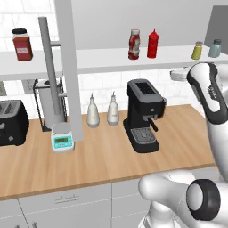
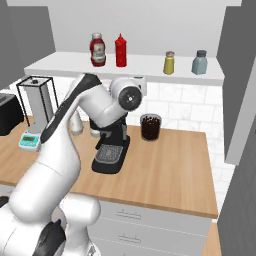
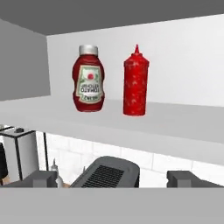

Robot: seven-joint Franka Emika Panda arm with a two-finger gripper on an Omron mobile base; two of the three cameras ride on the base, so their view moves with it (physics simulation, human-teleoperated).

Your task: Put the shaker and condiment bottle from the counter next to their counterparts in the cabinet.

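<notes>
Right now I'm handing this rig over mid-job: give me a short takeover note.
Tool: open, empty, below the shelf edge, facing the two red bottles.
Condiment bottle: upright on the cabinet shelf, beside the labelled sauce bottle, apart.
Shaker: upright on the same shelf, near the pale blue shaker.
Done: both items appear placed by their counterparts.
Left: probably only backing the arm away.

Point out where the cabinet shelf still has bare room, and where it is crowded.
Bare white shelf runs between the dark-lidded jar and the labelled red bottle, and again between the plain red squeeze bottle and the yellow-green shaker. Crowded: the two red bottles stand close together, as do the yellow-green shaker and pale blue shaker.
</notes>
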